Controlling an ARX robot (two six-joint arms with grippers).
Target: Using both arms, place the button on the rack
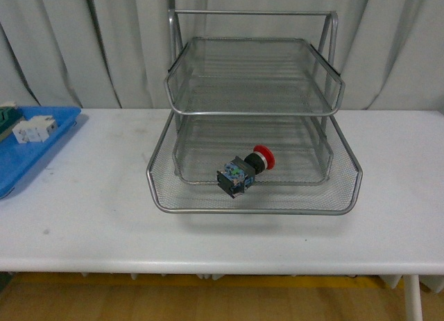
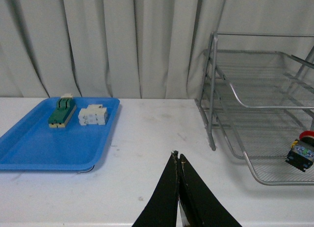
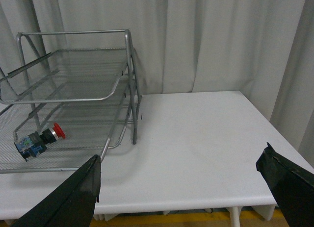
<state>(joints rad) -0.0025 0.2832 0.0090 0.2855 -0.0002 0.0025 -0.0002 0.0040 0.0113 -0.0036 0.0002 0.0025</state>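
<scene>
Left gripper (image 2: 177, 157) looks shut, fingers (image 2: 164, 200) pressed together; right gripper (image 3: 181, 154) spread wide.

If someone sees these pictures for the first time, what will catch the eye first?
The silver rack stands in the middle of the white table, and the red-capped button lies in its pulled-out bottom tray. At the far left a blue tray holds two small parts.

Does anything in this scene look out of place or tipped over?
Only slightly: the button lies on its side, not upright, in the pulled-out bottom tray of the rack. Nothing looks spilled or damaged.
</scene>
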